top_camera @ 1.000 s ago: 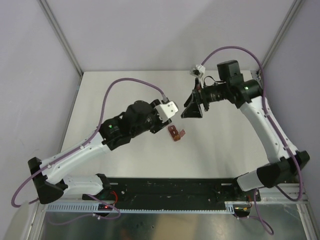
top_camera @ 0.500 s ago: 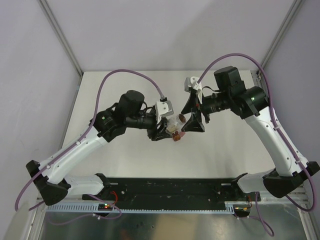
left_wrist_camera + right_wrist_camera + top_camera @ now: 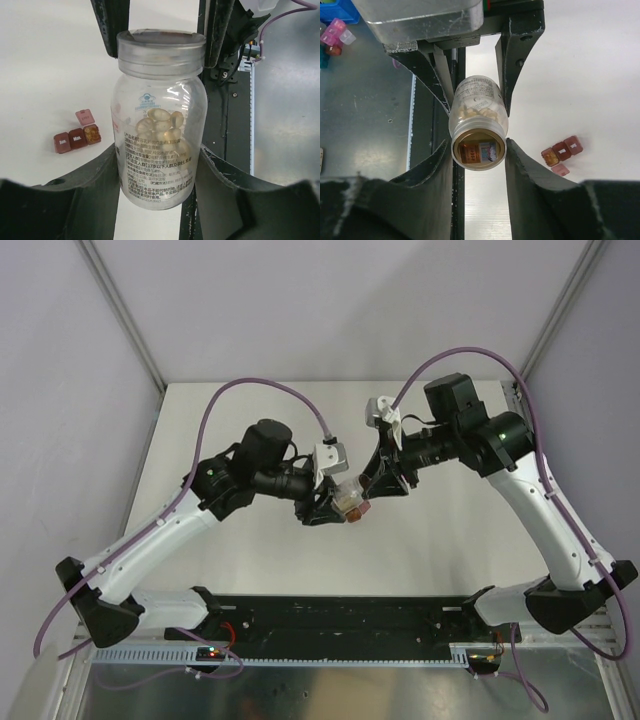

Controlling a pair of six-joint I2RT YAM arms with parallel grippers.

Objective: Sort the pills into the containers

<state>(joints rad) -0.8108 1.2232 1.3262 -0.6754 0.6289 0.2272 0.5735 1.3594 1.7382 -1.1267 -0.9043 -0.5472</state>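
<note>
Pills: pale yellow capsule pills (image 3: 160,122) are piled inside a clear plastic bottle; a few orange-tan ones (image 3: 92,134) fill one end compartment of the strip.
Containers: dark red plastic strip of three small square compartments (image 3: 75,140), lying flat on the bench. Two lids are closed and read "Sun." and "Mon."; the third has its pink lid (image 3: 85,116) flipped open.
Bottle: clear plastic bottle (image 3: 150,95) with a printed label, capped, held between both claws. In the top view it sits just over the strip.
Cap: grey translucent screw cap (image 3: 161,45), on the bottle.
Left claw: left claw (image 3: 159,157) is about half open, clamped on the bottle's body.
Right claw: right claw (image 3: 480,147) is narrow, its fingers pressed against both sides of the cap.
Bench: white bench (image 3: 45,60).
</note>
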